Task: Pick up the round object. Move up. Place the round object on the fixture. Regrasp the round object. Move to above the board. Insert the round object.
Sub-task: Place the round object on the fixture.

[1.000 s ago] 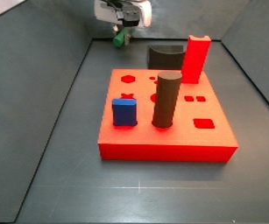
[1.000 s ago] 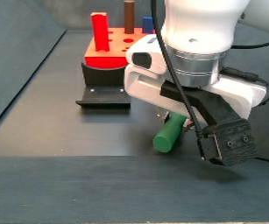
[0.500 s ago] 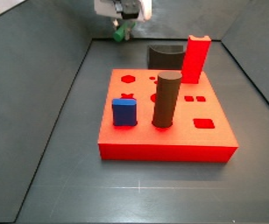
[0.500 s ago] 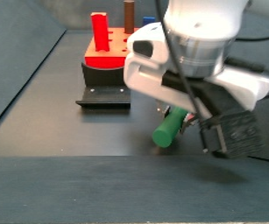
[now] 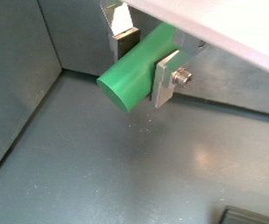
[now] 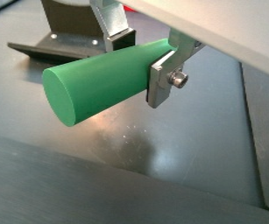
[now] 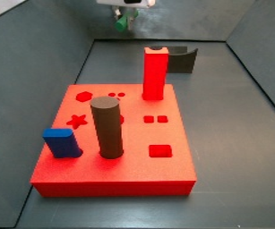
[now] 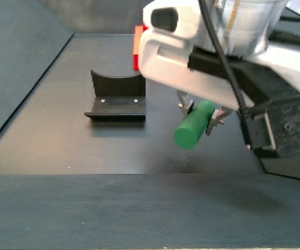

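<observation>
- My end effector (image 6: 143, 54) hangs above the desk (image 5: 124, 184), its silver fingers (image 5: 168, 77) clamped across the green peg (image 6: 102, 77).
- The peg sits tilted in the grip and clear of the floor, most of its length sticking out past the pads.
- It looks light, rigid and smooth to me, so it could twist; a hold nearer its middle would be steadier.
- The dark fixture (image 8: 115, 96) stands near, its curved notch empty.
- The red board (image 7: 116, 143) lies farther off.
</observation>
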